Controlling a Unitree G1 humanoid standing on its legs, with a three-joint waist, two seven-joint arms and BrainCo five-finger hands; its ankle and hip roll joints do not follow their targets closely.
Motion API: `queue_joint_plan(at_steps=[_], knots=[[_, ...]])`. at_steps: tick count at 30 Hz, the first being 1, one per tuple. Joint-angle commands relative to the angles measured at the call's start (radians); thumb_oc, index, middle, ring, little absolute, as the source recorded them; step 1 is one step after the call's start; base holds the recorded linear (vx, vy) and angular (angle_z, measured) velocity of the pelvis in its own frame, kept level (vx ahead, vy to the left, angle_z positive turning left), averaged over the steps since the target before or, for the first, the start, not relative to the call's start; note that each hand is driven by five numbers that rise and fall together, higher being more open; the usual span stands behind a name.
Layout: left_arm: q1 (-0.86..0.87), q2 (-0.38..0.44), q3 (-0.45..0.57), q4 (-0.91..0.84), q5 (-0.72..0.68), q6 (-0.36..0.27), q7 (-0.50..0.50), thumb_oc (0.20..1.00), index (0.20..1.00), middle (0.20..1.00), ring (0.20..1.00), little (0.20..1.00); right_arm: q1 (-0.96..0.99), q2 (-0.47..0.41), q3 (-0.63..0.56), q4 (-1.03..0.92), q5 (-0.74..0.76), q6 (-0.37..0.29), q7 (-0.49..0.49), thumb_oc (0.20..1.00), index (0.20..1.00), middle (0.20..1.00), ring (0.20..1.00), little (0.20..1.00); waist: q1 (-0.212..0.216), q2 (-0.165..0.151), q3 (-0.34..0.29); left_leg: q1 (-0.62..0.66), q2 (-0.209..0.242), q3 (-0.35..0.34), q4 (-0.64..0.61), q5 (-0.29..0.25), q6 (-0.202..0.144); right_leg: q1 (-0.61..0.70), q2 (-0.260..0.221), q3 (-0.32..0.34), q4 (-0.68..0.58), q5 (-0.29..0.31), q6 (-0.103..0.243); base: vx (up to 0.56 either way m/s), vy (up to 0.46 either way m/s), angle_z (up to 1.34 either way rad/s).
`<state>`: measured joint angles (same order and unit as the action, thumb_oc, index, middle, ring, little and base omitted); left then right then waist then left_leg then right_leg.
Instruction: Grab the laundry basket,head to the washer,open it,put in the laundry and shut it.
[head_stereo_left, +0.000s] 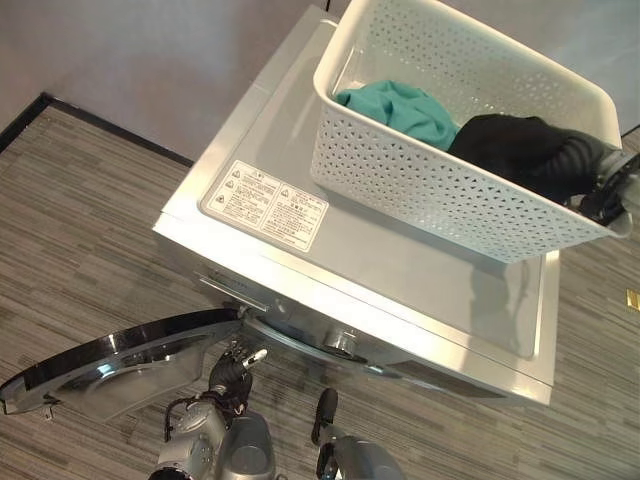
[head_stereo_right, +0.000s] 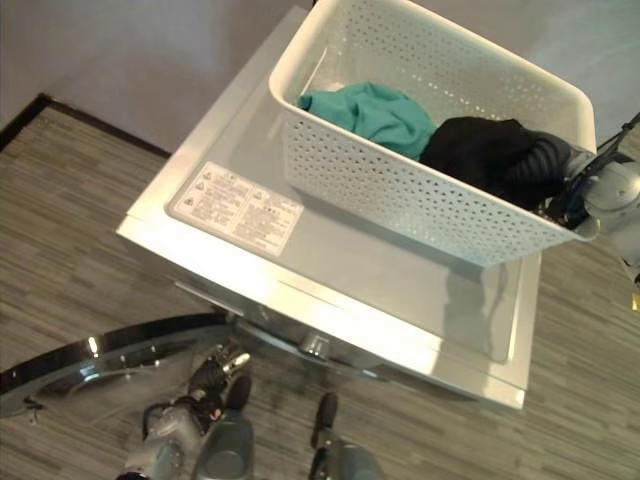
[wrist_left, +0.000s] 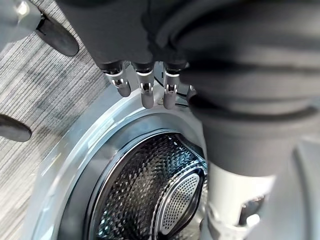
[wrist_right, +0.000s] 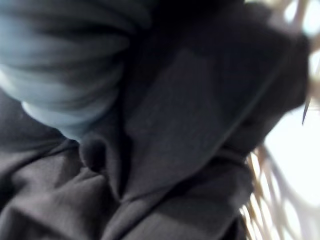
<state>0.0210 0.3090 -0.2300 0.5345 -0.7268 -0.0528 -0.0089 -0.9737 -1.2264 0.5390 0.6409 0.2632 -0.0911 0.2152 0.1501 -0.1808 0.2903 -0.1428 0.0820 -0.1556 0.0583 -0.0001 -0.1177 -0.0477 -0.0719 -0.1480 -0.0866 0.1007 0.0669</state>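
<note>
So the white perforated laundry basket (head_stereo_left: 450, 170) is sitting on top of the washer (head_stereo_left: 400, 270), pushed toward the back right corner. Inside there's a teal garment (head_stereo_left: 400, 110) on the left and a black garment (head_stereo_left: 520, 145) bunched up on the right.

The right hand (head_stereo_right: 560, 175) is down in the basket, buried in the black garment. In the right wrist view it's dark fabric all round the hand, with a bit of basket wall at the edge. One dark fingertip (wrist_right: 92, 152) pokes out against the cloth, but I honestly can't tell if the fingers are curled round anything or just pressed in.

The washer door (head_stereo_left: 120, 365) is swung wide open to the left, and the left wrist view looks straight at the steel drum (wrist_left: 150, 200), so opening looks done. We're at the "get the laundry out" step, I reckon.

To do it well: gather a proper fistful of the black garment, lift it clear over the basket's rim so it doesn't drag the basket off the top, then bring it down and push it well inside the drum so nothing hangs over the door seal.

The left hand (head_stereo_left: 232, 372) hangs low by the door, near the drum opening; its fingers (wrist_left: 145, 92) look loosely extended, holding nothing.
</note>
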Motion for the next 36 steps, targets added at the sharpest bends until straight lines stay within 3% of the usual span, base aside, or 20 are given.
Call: queue_joint_plan(at_steps=[1,2,4,10,14,20,26,32,34,35,36], knots=[[0.008,0.017,-0.022,0.027,0.046,-0.033,0.002,1.000,1.000,1.000,1.000,1.000,-0.097,-0.035,-0.095,0.015,0.084,-0.054,-0.271,0.200,0.200,0.200,0.200,0.200,-0.021,0.011,-0.115,0.036,0.046,0.029,-0.031,-0.038,0.021,0.037,-0.058,-0.016,0.075,-0.147,0.052,0.05,-0.001,0.03],[0.008,0.018,-0.022,0.027,0.046,-0.032,0.002,1.000,1.000,1.000,1.000,1.000,-0.092,-0.035,-0.100,0.012,0.083,-0.053,-0.272,0.200,0.200,0.200,0.200,0.200,-0.021,0.011,-0.114,0.037,0.047,0.029,-0.030,-0.039,0.021,0.039,-0.058,-0.017,0.075,-0.148,0.052,0.06,-0.004,-0.02],[0.008,0.025,-0.013,0.047,0.065,-0.025,0.025,1.000,1.000,1.000,1.000,1.000,-0.140,-0.009,-0.186,-0.026,0.090,-0.074,-0.397,0.200,0.200,0.200,0.200,0.200,-0.025,0.014,-0.140,0.056,0.047,0.030,-0.020,-0.055,0.025,0.055,-0.055,-0.008,0.079,-0.155,0.048,0.04,-0.012,-0.03],[0.007,0.030,-0.020,0.047,0.081,-0.024,0.061,1.000,1.000,1.000,1.000,1.000,-0.268,0.054,-0.235,-0.066,0.103,-0.099,-0.567,0.200,0.200,0.200,0.200,0.200,-0.032,0.020,-0.176,0.083,0.048,0.045,-0.016,-0.072,0.028,0.076,-0.054,0.006,0.067,-0.148,0.050,0.02,0.010,-0.04],[0.003,0.025,-0.047,0.039,0.122,-0.024,0.074,1.000,1.000,1.000,1.000,1.000,-0.248,0.103,-0.308,-0.127,0.047,-0.103,-0.673,0.200,0.200,0.200,0.200,0.200,-0.040,0.032,-0.191,0.093,0.042,0.054,-0.004,-0.090,0.035,0.086,-0.062,0.016,0.061,-0.138,0.053,0.00,0.042,-0.09],[0.006,0.034,-0.061,0.017,0.173,-0.024,0.065,1.000,1.000,1.000,1.000,1.000,-0.125,0.099,-0.423,-0.214,-0.005,-0.102,-0.708,0.200,0.200,0.200,0.200,0.200,-0.051,0.032,-0.194,0.091,0.027,0.060,0.014,-0.096,0.048,0.079,-0.075,0.030,0.065,-0.120,0.060,-0.03,0.050,-0.05],[0.018,0.024,-0.030,0.021,0.207,-0.017,0.063,1.000,1.000,1.000,1.000,1.000,0.168,0.106,-0.634,-0.387,-0.078,-0.089,-0.701,0.200,0.200,0.200,0.200,0.200,-0.088,0.041,-0.191,0.101,0.023,0.091,0.019,-0.109,0.061,0.063,-0.084,0.068,0.061,-0.101,0.071,-0.02,0.050,-0.12],[0.047,-0.011,0.031,0.044,0.221,-0.001,0.061,1.000,1.000,1.000,1.000,1.000,0.544,0.225,-0.917,-0.636,-0.139,-0.084,-0.687,0.200,0.200,0.200,0.200,0.200,-0.152,0.061,-0.186,0.131,0.021,0.155,0.016,-0.123,0.078,0.034,-0.090,0.141,0.051,-0.075,0.082,-0.02,0.055,-0.37],[0.054,-0.009,0.033,0.051,0.225,0.001,0.059,1.000,1.000,1.000,1.000,1.000,0.626,0.261,-0.978,-0.689,-0.149,-0.079,-0.677,0.200,0.200,0.200,0.200,0.200,-0.149,0.058,-0.188,0.138,0.020,0.167,0.013,-0.124,0.080,0.029,-0.089,0.156,0.049,-0.072,0.084,-0.01,0.037,-0.57],[0.064,-0.015,0.067,0.052,0.239,0.001,0.057,1.000,1.000,1.000,1.000,1.000,0.747,0.317,-1.036,-0.744,-0.162,-0.074,-0.656,0.200,0.200,0.200,0.200,0.200,-0.185,0.069,-0.184,0.145,0.020,0.184,0.011,-0.126,0.085,0.016,-0.089,0.178,0.049,-0.065,0.087,-0.02,0.038,-0.48],[0.072,-0.008,0.071,0.054,0.256,0.001,0.050,1.000,1.000,1.000,1.000,1.000,0.822,0.344,-1.077,-0.778,-0.162,-0.064,-0.631,0.200,0.200,0.200,0.200,0.200,-0.190,0.068,-0.184,0.147,0.020,0.195,0.009,-0.126,0.085,0.010,-0.088,0.191,0.048,-0.062,0.088,-0.03,0.050,-0.26]])
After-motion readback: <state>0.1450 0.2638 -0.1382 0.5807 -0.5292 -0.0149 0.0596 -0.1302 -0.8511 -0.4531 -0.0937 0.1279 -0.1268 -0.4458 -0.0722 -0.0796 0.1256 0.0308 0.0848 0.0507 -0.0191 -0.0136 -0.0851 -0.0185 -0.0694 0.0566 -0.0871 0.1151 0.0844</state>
